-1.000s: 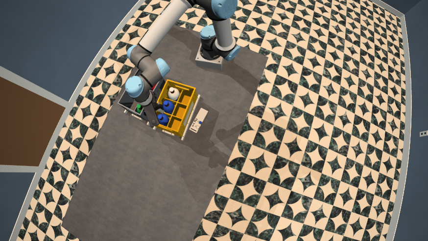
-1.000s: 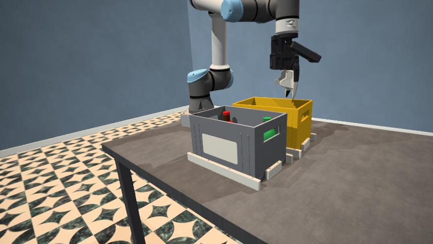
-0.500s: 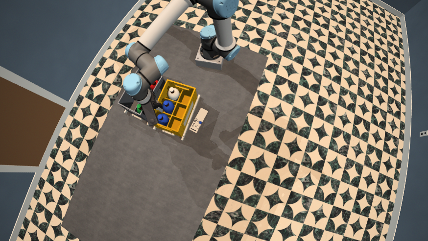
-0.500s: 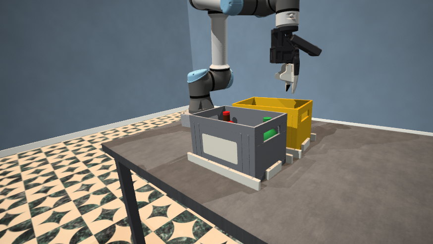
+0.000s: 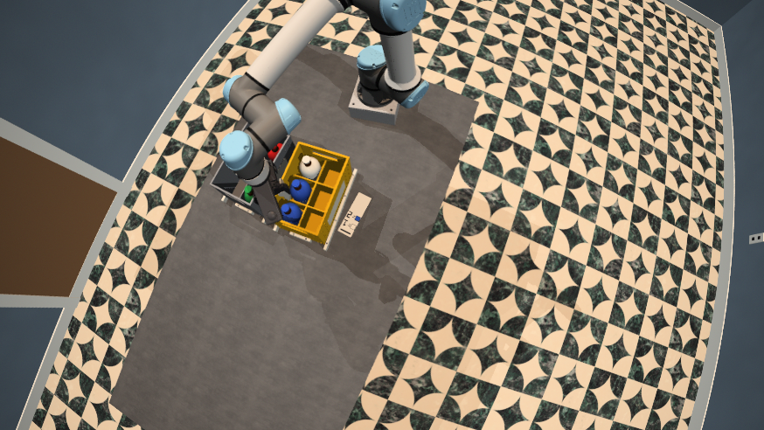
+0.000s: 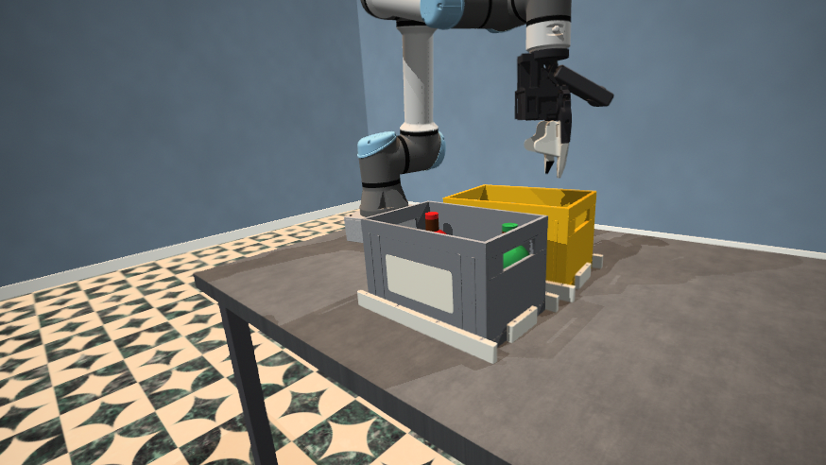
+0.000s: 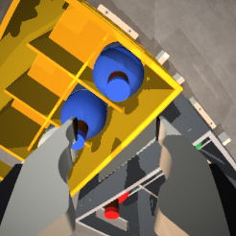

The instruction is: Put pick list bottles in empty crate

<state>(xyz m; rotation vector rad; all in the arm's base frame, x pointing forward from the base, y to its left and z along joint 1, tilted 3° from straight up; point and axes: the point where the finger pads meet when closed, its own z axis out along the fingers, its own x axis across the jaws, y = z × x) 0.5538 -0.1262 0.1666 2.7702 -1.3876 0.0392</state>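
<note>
Walled in slate blue [image 5: 69, 64] [image 6: 173, 115], with a cream-and-green patterned floor [image 5: 539, 320] [image 6: 179, 378] below the mottled grey table [image 5: 240, 320] [image 6: 664, 346] [image 7: 192, 29]. Above the yellow crate [image 5: 315, 234] [image 6: 577, 242] [image 7: 178, 89], with the tool [image 5: 283, 192] [image 6: 553, 172] [image 7: 116, 118] released.

Lighting the scene evenly and fairly brightly, throwing hard-edged dark shadows across the grey table [image 5: 240, 320] [image 6: 664, 357] and into the yellow crate [image 5: 346, 160] [image 6: 569, 245] [image 7: 175, 88]; bowing straight lines toward the edges in the top view; showing small print coarsely, without obvious motion blur.
</note>
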